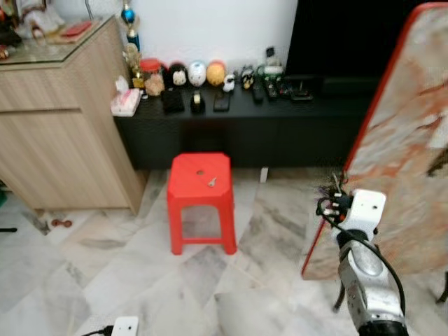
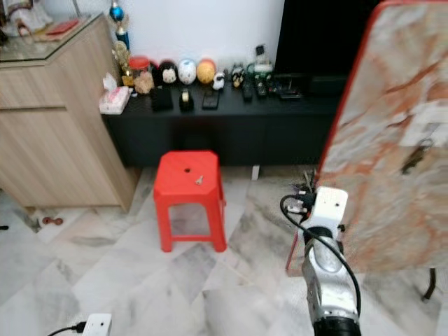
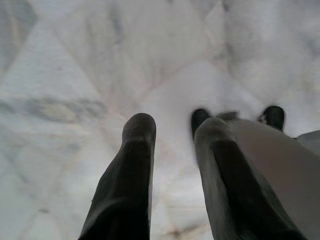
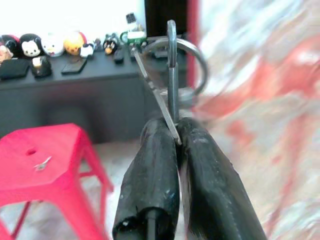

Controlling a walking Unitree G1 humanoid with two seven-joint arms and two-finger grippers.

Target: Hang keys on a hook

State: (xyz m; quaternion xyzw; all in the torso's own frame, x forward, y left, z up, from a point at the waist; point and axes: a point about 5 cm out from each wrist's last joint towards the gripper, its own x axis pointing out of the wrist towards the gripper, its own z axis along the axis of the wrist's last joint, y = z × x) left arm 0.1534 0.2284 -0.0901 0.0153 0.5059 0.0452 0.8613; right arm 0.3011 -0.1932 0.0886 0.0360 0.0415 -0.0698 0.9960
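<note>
Marble floor [image 1: 140,280], right tool [image 4: 176,131] pinching keys [image 4: 172,75]

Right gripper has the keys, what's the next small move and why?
Probably ease the right gripper toward the marbled board. It is shut on the keys, held apart from the board, where a dark hook-like fixture shows.

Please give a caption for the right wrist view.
Right claw pinches keys beside a red stool.
</note>
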